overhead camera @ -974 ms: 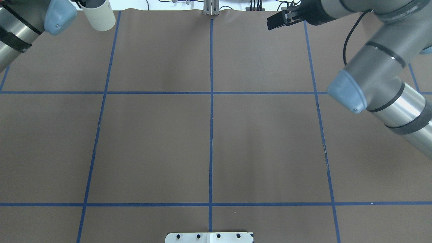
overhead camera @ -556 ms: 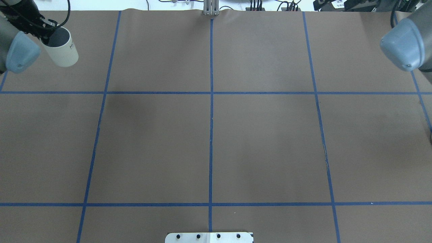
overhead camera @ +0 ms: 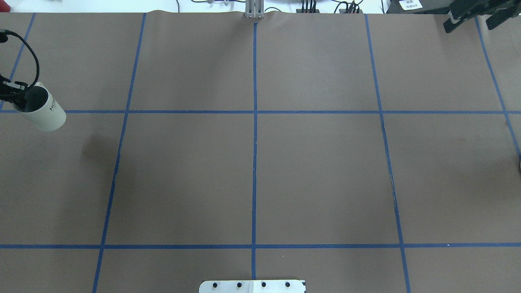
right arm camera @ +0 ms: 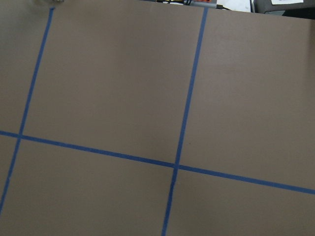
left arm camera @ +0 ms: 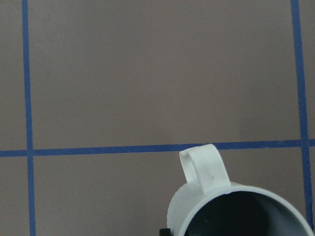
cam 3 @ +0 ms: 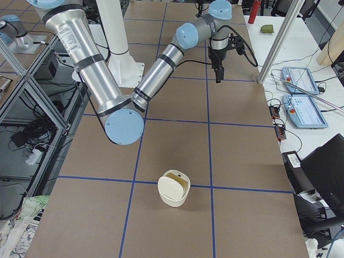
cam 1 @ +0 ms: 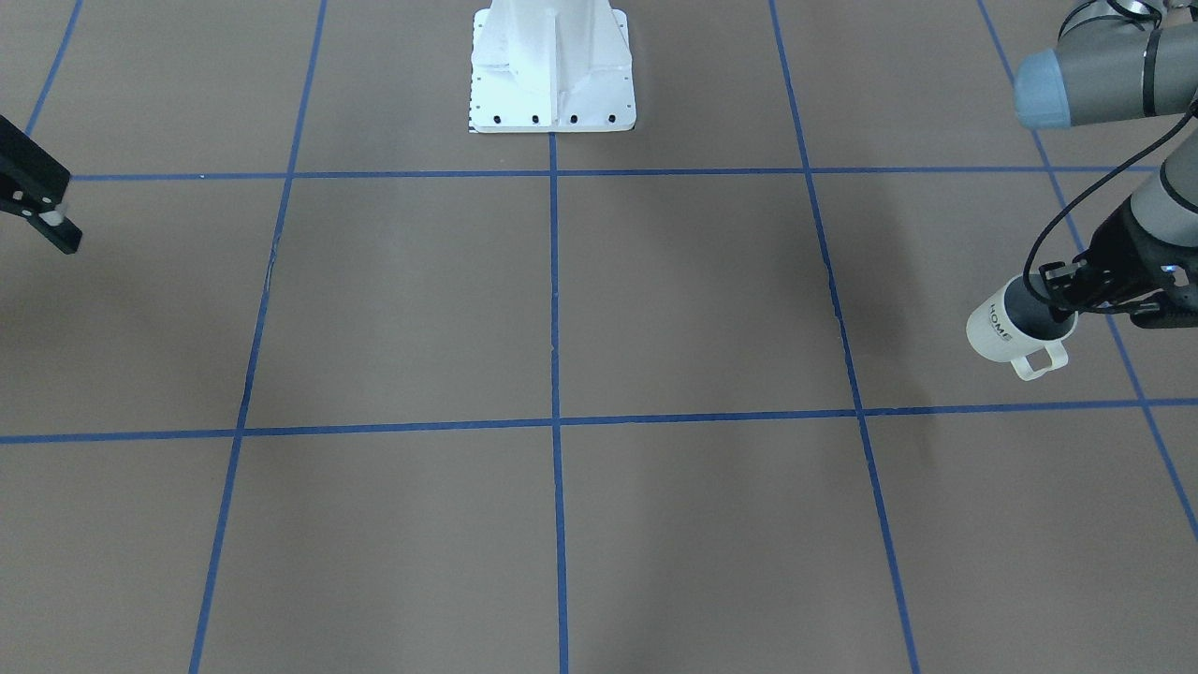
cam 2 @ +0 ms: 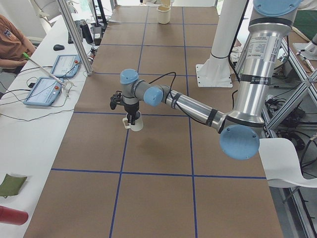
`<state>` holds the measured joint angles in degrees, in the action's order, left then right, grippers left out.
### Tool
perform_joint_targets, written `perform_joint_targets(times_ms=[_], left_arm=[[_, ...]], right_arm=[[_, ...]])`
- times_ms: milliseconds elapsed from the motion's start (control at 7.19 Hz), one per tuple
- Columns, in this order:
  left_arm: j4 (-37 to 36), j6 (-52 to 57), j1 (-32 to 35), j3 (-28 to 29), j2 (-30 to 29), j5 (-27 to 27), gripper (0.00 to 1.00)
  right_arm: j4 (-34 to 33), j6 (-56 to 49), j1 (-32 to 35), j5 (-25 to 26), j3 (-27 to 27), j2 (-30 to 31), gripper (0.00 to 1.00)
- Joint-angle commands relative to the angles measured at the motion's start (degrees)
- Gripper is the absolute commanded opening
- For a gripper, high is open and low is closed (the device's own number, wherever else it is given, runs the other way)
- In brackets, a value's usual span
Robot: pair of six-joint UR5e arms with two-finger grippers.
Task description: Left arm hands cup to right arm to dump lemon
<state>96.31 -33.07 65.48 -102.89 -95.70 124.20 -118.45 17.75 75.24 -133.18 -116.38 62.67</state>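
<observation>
My left gripper (overhead camera: pixel 15 96) is shut on the rim of the white "HOME" cup (overhead camera: pixel 44 114) and holds it tilted above the table's left edge. In the front view the cup (cam 1: pixel 1006 329) hangs below the gripper (cam 1: pixel 1062 298) with its handle towards the camera. The left wrist view shows the cup's rim, handle and dark inside (left arm camera: pixel 236 209). No lemon shows there or in any view. My right gripper (overhead camera: pixel 477 19) is at the far right corner, its jaws apart and empty. It also shows in the right side view (cam 3: pixel 217 72).
The brown table (overhead camera: pixel 252 162) carries a grid of blue tape. A cream container (cam 3: pixel 173 188) stands near the table's right end and also shows in the left side view (cam 2: pixel 164 14). The robot's white base (cam 1: pixel 552 65) is at the near middle edge. Operator desks with tablets line the far side.
My left arm has carried the cup from the far left corner towards the robot along the left edge. My right arm has swung out to the far right corner.
</observation>
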Motion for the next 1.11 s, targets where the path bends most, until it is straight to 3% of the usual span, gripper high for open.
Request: perform_joint_targets(times_ms=[0, 278, 834, 974], left_arm=[[7.65, -3.93, -2.89, -0.3, 5.77, 0.26, 0.0], [7.75, -4.2, -4.92, -0.38, 6.84, 0.34, 0.0], [7.4, -3.85, -5.81, 0.05, 7.72, 0.35, 0.0], [7.23, -3.67, -5.81, 0.05, 7.72, 0.35, 0.06]], right_arm=[[-6.62, -13.48, 3.41, 0.47, -1.4, 4.97, 1.0], [-6.62, -18.25, 4.64, 0.47, -2.09, 10.6, 1.0], [-6.8, -18.54, 4.74, 1.95, -2.8, 14.23, 1.0], [-7.49, -18.54, 4.65, 3.35, -2.54, 14.58, 1.0]])
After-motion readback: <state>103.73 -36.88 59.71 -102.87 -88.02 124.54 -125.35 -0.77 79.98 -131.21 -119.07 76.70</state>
